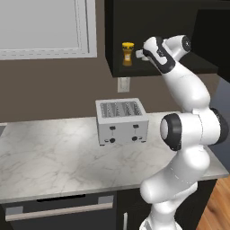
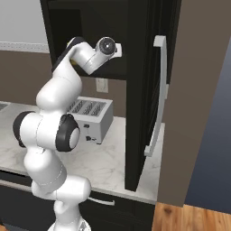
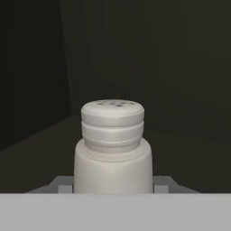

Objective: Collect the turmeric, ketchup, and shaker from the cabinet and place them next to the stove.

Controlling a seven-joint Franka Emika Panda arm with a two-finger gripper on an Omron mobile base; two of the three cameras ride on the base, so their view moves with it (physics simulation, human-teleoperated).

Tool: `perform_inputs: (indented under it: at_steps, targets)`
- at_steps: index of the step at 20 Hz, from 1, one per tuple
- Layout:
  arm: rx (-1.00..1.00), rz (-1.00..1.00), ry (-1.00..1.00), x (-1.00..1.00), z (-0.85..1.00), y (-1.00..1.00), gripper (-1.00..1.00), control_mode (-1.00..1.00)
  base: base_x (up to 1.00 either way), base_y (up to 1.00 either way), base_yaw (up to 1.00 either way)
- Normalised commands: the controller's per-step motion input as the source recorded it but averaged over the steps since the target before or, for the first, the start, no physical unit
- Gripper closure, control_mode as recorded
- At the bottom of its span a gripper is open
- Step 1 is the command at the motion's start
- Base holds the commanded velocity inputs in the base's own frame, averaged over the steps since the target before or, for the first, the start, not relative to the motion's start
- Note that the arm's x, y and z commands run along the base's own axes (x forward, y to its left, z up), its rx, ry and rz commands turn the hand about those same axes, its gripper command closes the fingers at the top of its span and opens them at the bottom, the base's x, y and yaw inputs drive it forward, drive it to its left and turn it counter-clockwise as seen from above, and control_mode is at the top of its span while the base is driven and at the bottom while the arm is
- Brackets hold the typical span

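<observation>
- The shaker (image 3: 113, 149) stands upright on the cabinet (image 1: 179, 27) shelf, between the fingers of the tool (image 3: 113, 187), which is closed on its lower body.
- It looks small, light, rigid and smooth; a grip low on the straight wall seems safest.
- The turmeric (image 1: 127, 53) stands to the left, apart.
- A toaster (image 1: 121, 121) sits on the bench (image 1: 49, 152) below; the cabinet's front edge bounds the way out.

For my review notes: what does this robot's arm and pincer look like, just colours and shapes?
The arm is built of glossy white, rounded segments, with dark grey to black rings and caps at the joints. In the right base view a round dark cap with a grey centre shows on the wrist. The pincer has two small grey, blocky fingertips. No cables or markings are visible.
</observation>
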Motion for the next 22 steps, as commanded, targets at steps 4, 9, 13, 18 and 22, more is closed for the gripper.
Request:
perform_inputs:
  at_steps: [4,9,13,18,22]
  targets:
    - [0.00,0.00,0.00,0.00,-0.07,0.00,1.00,-1.00,0.00,0.00,0.00]
    - [0.00,0.00,-0.01,0.00,-0.11,0.00,1.00,-1.00,0.00,0.00,0.00]
    - [0.00,0.00,-0.01,0.00,-0.13,0.00,1.00,-1.00,0.00,0.00,0.00]
    - [0.00,0.00,-0.02,-0.25,-0.07,0.00,1.00,-1.00,0.00,0.00,0.00]
    - [0.00,0.00,-0.05,-0.57,-0.01,0.00,1.00,-1.00,0.00,0.00,0.00]
